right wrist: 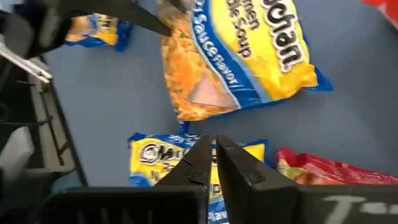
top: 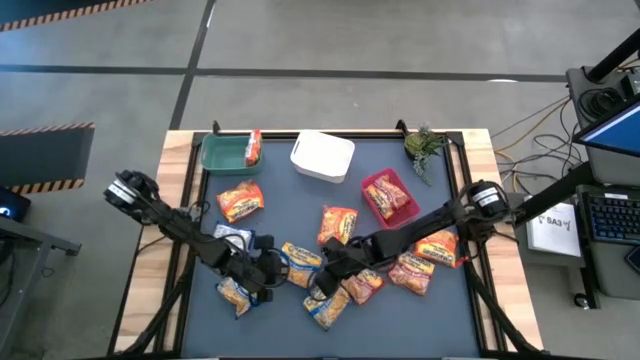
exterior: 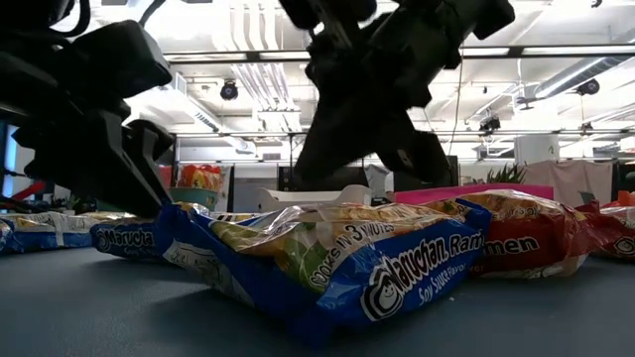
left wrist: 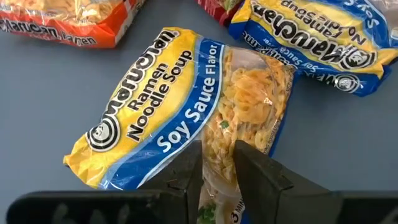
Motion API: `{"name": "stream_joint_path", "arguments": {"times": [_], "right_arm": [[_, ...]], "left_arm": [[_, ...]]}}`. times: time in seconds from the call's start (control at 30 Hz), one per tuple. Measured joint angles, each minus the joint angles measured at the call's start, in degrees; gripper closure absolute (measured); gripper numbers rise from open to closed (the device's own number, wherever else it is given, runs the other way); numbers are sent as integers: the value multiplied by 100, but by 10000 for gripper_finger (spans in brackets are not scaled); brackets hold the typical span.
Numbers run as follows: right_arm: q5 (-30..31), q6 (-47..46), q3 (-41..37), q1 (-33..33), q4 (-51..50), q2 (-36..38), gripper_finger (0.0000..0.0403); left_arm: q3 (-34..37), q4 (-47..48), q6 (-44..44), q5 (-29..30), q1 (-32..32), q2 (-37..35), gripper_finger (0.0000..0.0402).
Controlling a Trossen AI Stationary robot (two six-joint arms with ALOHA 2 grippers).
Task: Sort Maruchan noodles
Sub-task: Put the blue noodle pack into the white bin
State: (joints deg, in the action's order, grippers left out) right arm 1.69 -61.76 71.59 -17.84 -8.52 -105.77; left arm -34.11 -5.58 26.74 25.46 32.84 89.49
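Observation:
Several Maruchan packets lie scattered on the dark mat. My left gripper sits near the mat's middle, shut on a yellow-and-blue soy sauce packet, which also shows in the high view and the right wrist view. My right gripper hangs just to the right of it, shut and empty, above another yellow-and-blue packet. A blue-edged packet fills the low view's foreground. My left gripper pinches the soy sauce packet between its two fingers at the short end with the clear noodle window. The fingers come down at a slant from the table's left. The rest of the packet lies spread flat on the mat.
Along the far edge stand a green bin with one packet leaning in it, a white bin and a red bin holding a packet. A small plant stands at the far right corner. Red and orange packets crowd the right side.

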Motion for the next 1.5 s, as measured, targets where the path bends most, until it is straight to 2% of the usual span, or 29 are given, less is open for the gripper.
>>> {"name": "stream_joint_path", "arguments": {"times": [0.13, 0.3, 0.47, 0.7, 0.83, 1.07, 1.33, 1.5], "right_arm": [[-8, -189, 0, 33, -28, -105, 343], [-8, -202, 1, 113, -18, -87, 272], [0, -216, 99, 128, 12, -62, 211], [145, -374, 101, 140, 25, -213, 162], [306, -428, 105, 182, 137, -263, 148], [338, -518, 107, 242, 920, -587, 140], [357, -555, 127, 360, 2142, -1053, 141], [639, -502, 127, 393, 2300, -1104, 157]], "left_arm": [[54, 5, 143, -1, 8, -30, 325], [131, 197, 140, -31, 30, -314, 325], [173, 749, 225, 78, 55, -647, 325], [541, 688, 682, 193, 55, -779, 325], [755, 225, 863, 204, 64, -687, 325], [863, 119, 1017, 193, 94, -651, 325], [883, 103, 1021, 199, 136, -627, 325], [914, 46, 1063, 213, 160, -616, 325]]}}
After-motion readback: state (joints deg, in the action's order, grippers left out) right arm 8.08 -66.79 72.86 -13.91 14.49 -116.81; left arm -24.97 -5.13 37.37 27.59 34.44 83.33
